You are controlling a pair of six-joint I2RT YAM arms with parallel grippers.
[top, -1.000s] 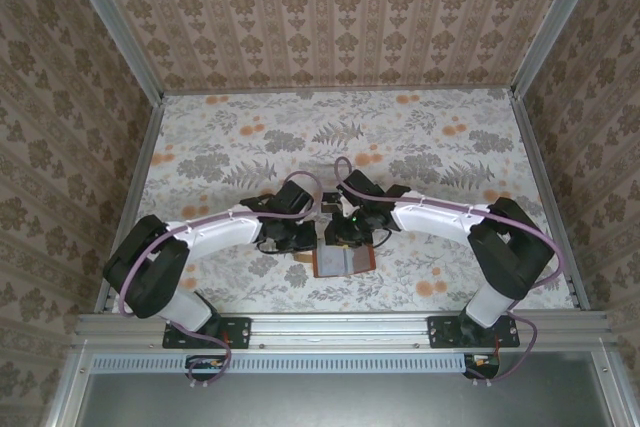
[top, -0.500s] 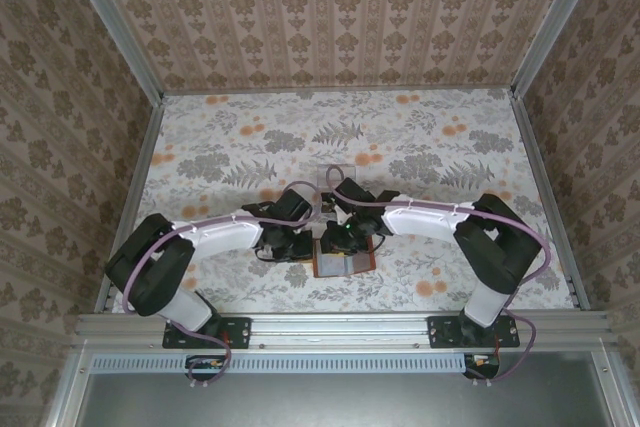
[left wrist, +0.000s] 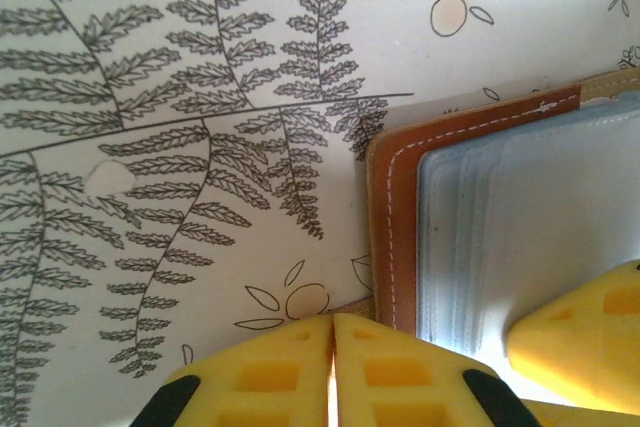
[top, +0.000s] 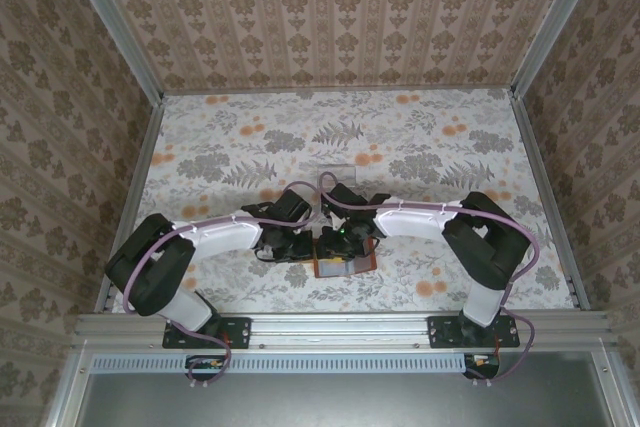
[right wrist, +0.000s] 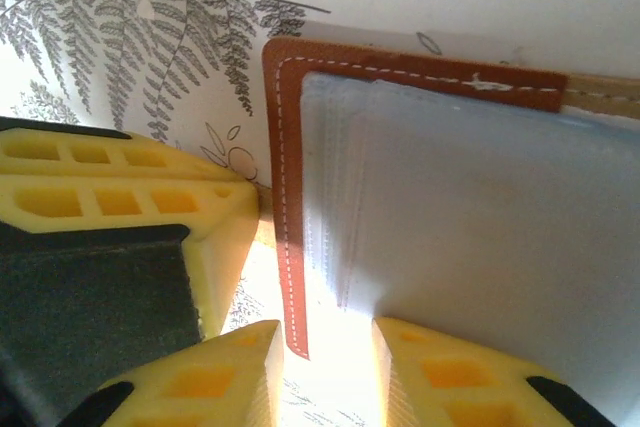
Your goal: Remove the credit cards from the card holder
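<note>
Seemingly the job has barely begun: from above, the holder [top: 347, 265] lies open on the table [top: 450, 147] near its front edge. The left gripper [top: 300, 245] sits at its left side and the right gripper [top: 345, 237] over its far part; I judge the cards are inside yet. From the left wrist, the fingers are pressed together, apparently empty, just beside the brown rim [left wrist: 393, 237]. From the right wrist, the fingers are spread, straddling the rim's end and the pale pockets [right wrist: 470, 197], clamping nothing.
</note>
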